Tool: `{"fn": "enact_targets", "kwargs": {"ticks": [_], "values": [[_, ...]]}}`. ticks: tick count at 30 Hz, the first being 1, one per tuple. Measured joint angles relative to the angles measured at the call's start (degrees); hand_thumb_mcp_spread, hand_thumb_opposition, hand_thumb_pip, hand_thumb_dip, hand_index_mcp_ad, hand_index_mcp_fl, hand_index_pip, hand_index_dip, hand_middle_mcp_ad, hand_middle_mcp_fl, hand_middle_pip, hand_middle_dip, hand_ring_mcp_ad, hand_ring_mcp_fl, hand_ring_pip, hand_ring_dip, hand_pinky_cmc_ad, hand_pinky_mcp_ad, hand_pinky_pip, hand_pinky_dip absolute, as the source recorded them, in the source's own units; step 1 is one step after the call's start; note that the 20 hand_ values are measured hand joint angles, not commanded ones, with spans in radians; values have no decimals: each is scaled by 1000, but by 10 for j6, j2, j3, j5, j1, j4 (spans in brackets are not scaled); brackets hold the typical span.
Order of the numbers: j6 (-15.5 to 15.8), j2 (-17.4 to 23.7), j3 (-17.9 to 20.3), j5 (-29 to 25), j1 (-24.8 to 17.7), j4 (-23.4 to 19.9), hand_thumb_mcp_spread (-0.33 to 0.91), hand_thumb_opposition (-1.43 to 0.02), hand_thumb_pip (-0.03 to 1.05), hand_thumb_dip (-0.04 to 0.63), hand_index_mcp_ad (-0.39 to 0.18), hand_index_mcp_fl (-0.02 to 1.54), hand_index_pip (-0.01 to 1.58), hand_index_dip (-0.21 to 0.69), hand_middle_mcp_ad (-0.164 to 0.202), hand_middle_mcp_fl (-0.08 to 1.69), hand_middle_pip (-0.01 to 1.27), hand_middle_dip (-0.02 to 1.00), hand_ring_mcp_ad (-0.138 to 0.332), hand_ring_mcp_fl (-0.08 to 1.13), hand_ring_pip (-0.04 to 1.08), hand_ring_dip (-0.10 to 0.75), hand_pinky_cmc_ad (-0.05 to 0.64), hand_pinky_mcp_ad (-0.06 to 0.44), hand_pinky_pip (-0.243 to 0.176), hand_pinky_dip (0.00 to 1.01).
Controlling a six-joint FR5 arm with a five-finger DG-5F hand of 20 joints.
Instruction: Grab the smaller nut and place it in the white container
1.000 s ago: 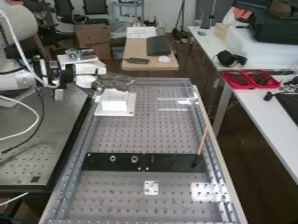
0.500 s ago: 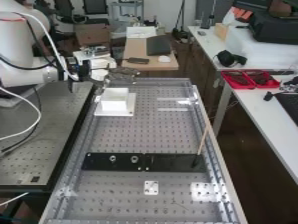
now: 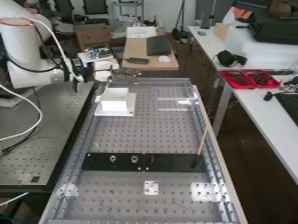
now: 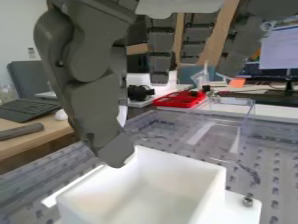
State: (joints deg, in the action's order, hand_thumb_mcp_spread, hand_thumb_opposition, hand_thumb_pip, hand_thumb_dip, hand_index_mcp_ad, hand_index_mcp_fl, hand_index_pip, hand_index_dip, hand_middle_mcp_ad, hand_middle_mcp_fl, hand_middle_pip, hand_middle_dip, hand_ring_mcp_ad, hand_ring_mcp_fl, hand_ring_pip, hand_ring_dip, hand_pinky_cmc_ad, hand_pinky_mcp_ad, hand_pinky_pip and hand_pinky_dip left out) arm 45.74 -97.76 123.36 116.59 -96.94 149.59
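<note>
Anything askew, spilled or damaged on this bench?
One mild oddity: a thin stick slants up from the black plate toward the side rail, seemingly unrelated to the nuts. The white container stands upright; I see nothing spilled or damaged.

High view, right of centre, below the middle: thin stick (image 3: 203,139), tilted. Bottom centre: small white plate (image 3: 151,188), flat on the bench (image 3: 126,200). Upper centre: wooden desk (image 3: 149,65) bearing a dark folder (image 3: 159,45) and a white mouse (image 3: 164,59); cardboard box (image 3: 93,38) to its left. Upper right: white table (image 3: 266,115) bearing headphones (image 3: 229,59) and, near them, a red tray (image 3: 247,73) with dark items inside. Wrist view: lit monitor (image 4: 278,49) beyond the tray.
</note>
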Motion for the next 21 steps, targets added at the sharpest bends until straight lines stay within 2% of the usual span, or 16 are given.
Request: {"fn": "enact_targets", "kwargs": {"ticks": [13, 21], "values": [[7, -32, -1, -34, -26, -11, 646, -972, 524, 284, -232, 349, 1511, 300, 75, 234, 134, 220, 113, 14, 101, 87, 333, 279, 3, 195], [17, -47, -8, -54, -25, 4, 635, -974, 527, 284, -232, 326, 1511, 300, 75, 234, 134, 220, 115, 14, 101, 87, 337, 279, 3, 195]]}}
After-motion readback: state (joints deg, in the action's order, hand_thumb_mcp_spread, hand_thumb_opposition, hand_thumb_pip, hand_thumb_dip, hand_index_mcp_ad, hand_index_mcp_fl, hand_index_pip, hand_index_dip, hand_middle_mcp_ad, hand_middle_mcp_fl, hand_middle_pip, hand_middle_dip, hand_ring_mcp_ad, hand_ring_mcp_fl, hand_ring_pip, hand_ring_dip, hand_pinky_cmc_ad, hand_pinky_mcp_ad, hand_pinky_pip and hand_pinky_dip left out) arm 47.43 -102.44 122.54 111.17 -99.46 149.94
